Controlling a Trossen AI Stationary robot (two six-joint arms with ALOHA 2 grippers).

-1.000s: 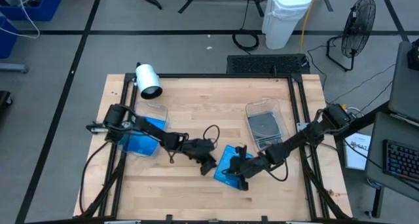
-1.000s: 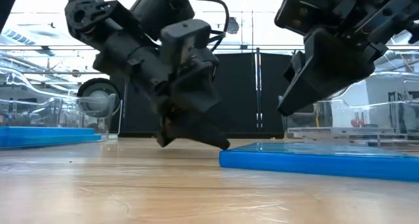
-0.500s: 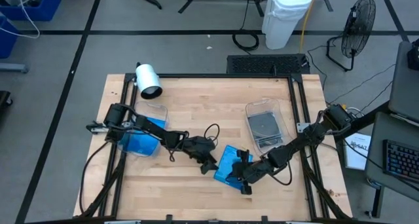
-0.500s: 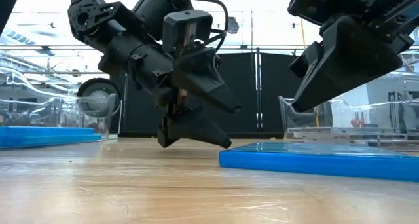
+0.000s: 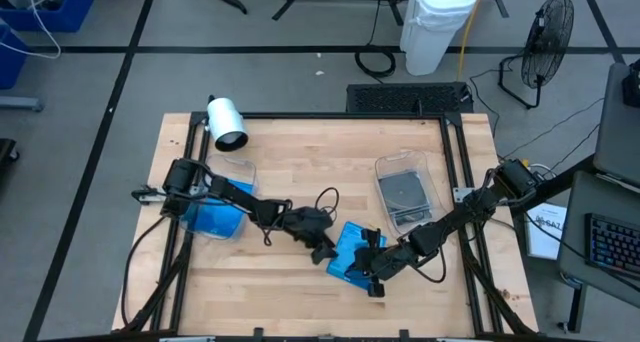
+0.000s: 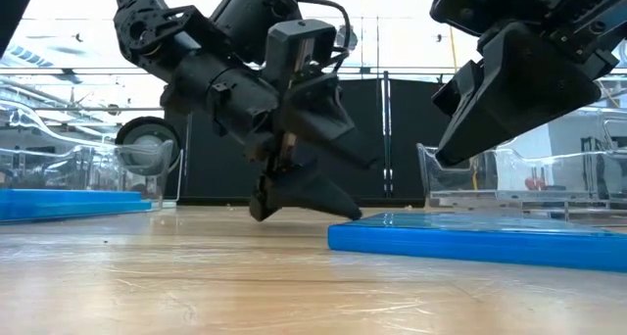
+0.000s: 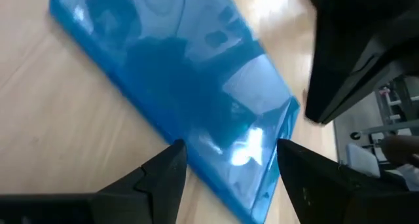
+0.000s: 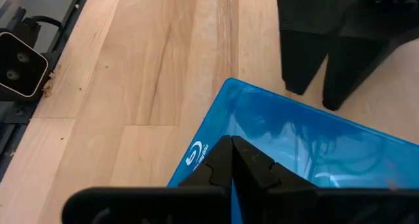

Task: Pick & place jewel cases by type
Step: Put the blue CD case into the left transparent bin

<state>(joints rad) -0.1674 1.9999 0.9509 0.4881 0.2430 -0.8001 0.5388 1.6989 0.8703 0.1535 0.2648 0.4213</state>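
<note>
A: Where's the blue jewel case (image 5: 349,252)?

B: Flat on the wooden table (image 5: 300,182), front-centre, between the two grippers. Not lifted.

A: Left gripper (image 5: 323,252)?

B: Right at the case's left edge. In the left wrist view its fingers (image 7: 163,178) are spread, one either side of a corner of the case, nothing pinched. In the low view the lower tip sits on the wood just beside the case edge. Probably trying to straddle or get under the thin edge, since a flat case gives little to grab from above.

A: Right gripper (image 5: 374,272)?

B: Over the case's near right part. In the right wrist view its fingers (image 8: 230,168) are pressed together, tips over the case top. Low view shows it above the case; contact can't be confirmed. Likely there to pin or brace the case so it doesn't slide away from the left one.

A: Sorting bins?

B: Left clear tub (image 5: 222,197) already holds blue cases, right clear tub (image 5: 405,190) holds a dark grey one. So this case probably belongs in the left tub.
</note>
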